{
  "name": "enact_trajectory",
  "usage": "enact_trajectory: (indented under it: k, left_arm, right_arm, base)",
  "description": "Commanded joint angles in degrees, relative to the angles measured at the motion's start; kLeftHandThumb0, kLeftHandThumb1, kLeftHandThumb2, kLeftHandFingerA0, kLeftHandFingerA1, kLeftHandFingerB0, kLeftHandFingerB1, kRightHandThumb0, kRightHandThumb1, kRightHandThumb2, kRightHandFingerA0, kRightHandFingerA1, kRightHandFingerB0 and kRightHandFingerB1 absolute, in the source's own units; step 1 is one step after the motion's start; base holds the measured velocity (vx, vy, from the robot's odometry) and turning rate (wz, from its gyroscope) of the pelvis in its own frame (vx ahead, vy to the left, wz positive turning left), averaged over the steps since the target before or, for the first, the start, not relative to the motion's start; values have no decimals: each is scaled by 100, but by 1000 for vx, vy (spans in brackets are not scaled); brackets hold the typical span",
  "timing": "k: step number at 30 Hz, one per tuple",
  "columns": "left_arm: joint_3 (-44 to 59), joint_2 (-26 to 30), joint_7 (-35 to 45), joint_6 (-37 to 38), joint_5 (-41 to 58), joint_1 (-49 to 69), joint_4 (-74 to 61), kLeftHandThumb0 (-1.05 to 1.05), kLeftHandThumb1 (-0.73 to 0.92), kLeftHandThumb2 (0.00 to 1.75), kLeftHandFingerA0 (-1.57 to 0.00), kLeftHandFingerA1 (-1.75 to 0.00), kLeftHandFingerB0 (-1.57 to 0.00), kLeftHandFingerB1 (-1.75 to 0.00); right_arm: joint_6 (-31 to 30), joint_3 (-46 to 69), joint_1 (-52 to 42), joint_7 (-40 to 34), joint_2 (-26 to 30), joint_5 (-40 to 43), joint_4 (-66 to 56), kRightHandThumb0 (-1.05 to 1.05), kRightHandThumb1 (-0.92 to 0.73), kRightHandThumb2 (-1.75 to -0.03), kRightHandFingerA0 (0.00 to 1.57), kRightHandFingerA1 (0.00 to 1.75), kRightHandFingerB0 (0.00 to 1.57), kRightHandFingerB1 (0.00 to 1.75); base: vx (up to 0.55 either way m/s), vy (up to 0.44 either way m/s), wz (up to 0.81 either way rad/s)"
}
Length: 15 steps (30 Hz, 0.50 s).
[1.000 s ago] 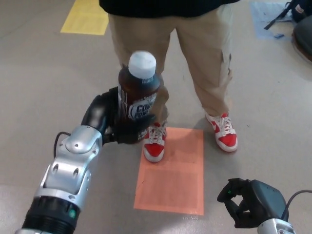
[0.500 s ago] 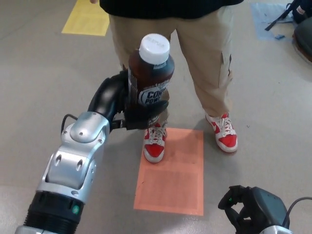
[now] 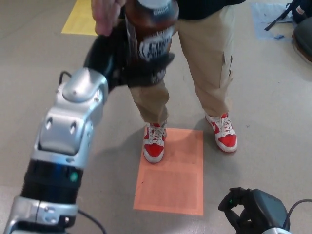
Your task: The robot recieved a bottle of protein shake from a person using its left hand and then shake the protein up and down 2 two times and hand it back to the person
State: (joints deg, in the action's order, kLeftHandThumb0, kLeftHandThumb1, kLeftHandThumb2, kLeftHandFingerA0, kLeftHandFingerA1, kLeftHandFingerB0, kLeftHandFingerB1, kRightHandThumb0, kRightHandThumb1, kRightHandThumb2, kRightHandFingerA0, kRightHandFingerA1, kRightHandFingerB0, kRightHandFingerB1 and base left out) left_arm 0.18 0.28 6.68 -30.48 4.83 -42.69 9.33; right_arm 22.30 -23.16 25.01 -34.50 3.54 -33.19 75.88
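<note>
Nearest the camera, at the lower right edge, the black right hand (image 3: 251,210) is seen low and idle, its fingers curled in toward one another around nothing, well apart from the work. Beyond it, on the grey floor (image 3: 273,92), an orange rectangular floor marking (image 3: 171,183) lies under the toe of one of the person's red and white sneakers (image 3: 155,142). On the left, the silver forearm rises steeply to the black left hand (image 3: 127,61), whose fingers (image 3: 152,70) are wrapped around the lower body of the dark brown plastic protein shake bottle (image 3: 151,27). The bottle is held upright and high, in front of the person's khaki trousers (image 3: 204,63), with its top cut off by the upper edge of the picture, so the cap cannot be checked. Just beside the bottle, at the top left, a person's hand (image 3: 105,17) is seen close to the robot's hand. Whether the shaking is finished cannot be told. From here, a slip is judged possible, because the bottle is gripped only around its lower part and its heavy upper half may swing during a fast stroke. The person's hand could be struck if the arm is moved while it stays so near. If the bottle is released before it is firmly taken, it would be dropped toward the sneakers.
</note>
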Motion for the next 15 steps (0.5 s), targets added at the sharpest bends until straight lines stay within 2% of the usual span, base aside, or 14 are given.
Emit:
enact_trajectory:
  k: [1,7,8,12,13,15]
  left_arm:
    - [219,113,25,-430,184,-395,26,-28,83,65,-111,-67,-81,-73]
    - [268,129,9,-631,213,-586,-115,-28,83,65,-112,-67,-79,-75]
    - [269,112,-12,-607,202,-623,-86,-28,82,65,-112,-67,-80,-75]
    - [251,114,-5,-595,171,-657,-71,-28,81,65,-112,-66,-78,-76]
    - [286,88,-34,-608,191,-667,-63,-28,81,64,-113,-68,-80,-74]
    - [308,91,-22,-603,202,-641,-65,-28,81,64,-113,-68,-79,-76]
  right_arm:
    - [-65,15,73,83,0,29,8,-52,-52,-108,85,81,89,79]
    - [-99,-4,54,120,-19,16,27,-51,-53,-111,88,81,90,78]
    - [-96,-9,50,115,-6,8,28,-52,-53,-110,82,79,90,80]
    - [-36,21,11,133,-2,40,27,-52,-52,-109,81,77,90,79]
    - [-55,4,19,124,0,21,29,-51,-60,-98,82,70,94,72]
    - [-46,-7,12,123,3,9,28,-51,-59,-99,81,70,94,74]
  base:
    - [0,0,0]
    - [0,0,0]
    - [0,0,0]
    - [0,0,0]
    - [0,0,0]
    - [0,0,0]
